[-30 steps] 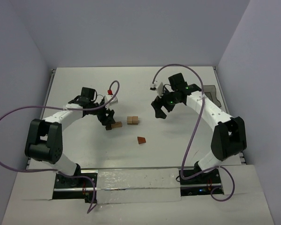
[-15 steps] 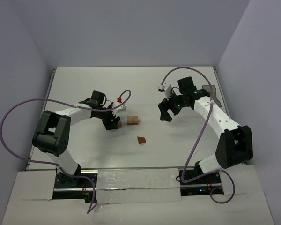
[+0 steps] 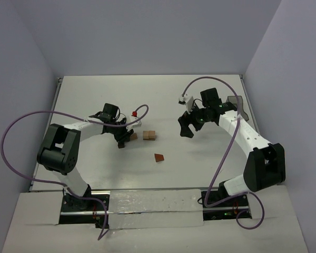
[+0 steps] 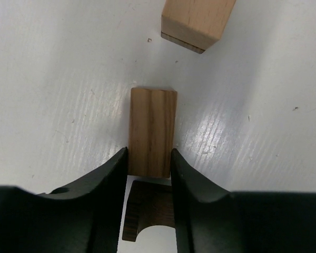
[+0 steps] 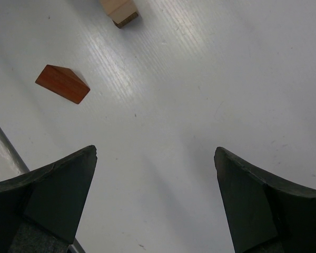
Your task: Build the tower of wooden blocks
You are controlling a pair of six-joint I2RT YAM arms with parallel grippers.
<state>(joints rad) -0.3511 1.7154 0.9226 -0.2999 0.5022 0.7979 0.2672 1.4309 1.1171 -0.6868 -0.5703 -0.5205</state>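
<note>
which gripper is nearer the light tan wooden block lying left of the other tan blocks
Left. The left gripper is shut on the light tan rectangular wooden block; the right gripper hangs open, well off to its right.

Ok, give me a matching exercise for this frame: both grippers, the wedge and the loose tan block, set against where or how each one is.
Things:
1. left gripper
2. right gripper
3. reddish-brown wedge
4. loose tan block

States:
A. open, above the table, nothing between the fingers
B. lying apart from the tan blocks
C. closed on the gripped block
D. on the table just beyond the gripped block

Pairs: 1-C, 2-A, 3-B, 4-D
</note>
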